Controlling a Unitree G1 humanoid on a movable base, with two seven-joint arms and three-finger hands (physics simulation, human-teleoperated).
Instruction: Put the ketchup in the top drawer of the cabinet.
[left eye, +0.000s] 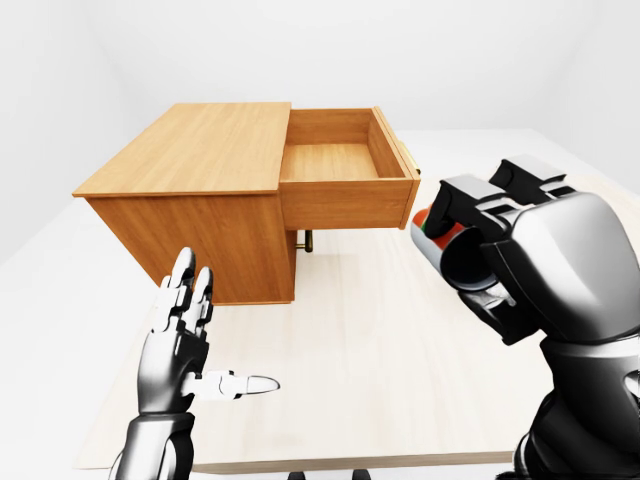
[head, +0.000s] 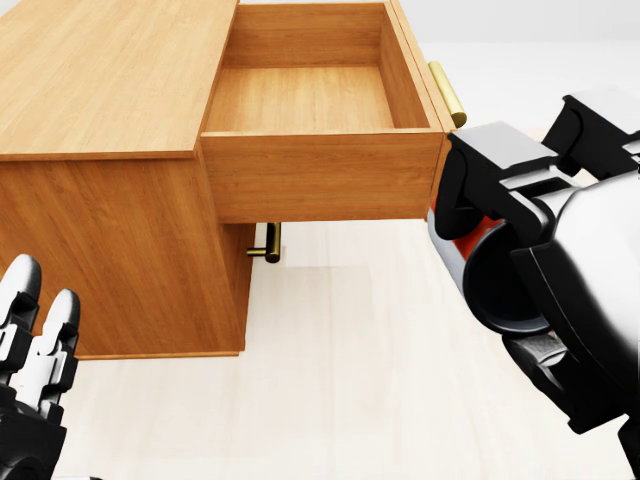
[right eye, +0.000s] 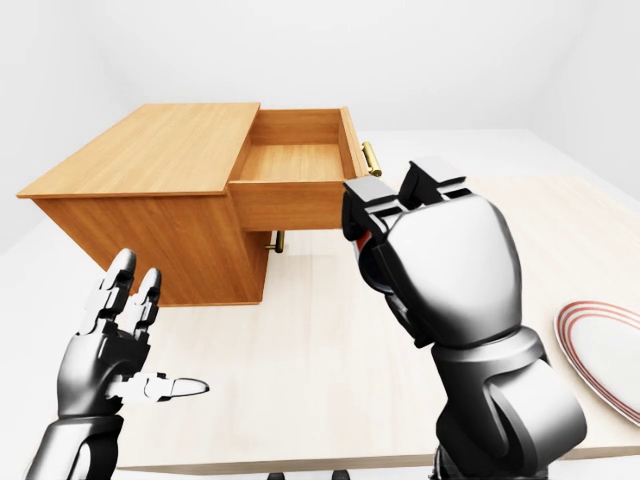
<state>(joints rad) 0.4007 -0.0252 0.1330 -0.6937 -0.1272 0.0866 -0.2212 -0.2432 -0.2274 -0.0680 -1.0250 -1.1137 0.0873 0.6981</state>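
Observation:
The wooden cabinet (left eye: 190, 185) stands on the table at the upper left. Its top drawer (left eye: 345, 165) is pulled out to the right and is empty. My right hand (left eye: 500, 245) is shut on the ketchup bottle (left eye: 445, 240), which shows red and white between the fingers. The hand holds it above the table, just right of the drawer's front with the brass handle (head: 447, 93). My left hand (left eye: 195, 330) is open and empty at the lower left, below the cabinet.
A white plate with red rings (right eye: 605, 350) lies on the light wooden table (left eye: 380, 350) at the right. A lower drawer's brass handle (head: 270, 243) shows under the open drawer.

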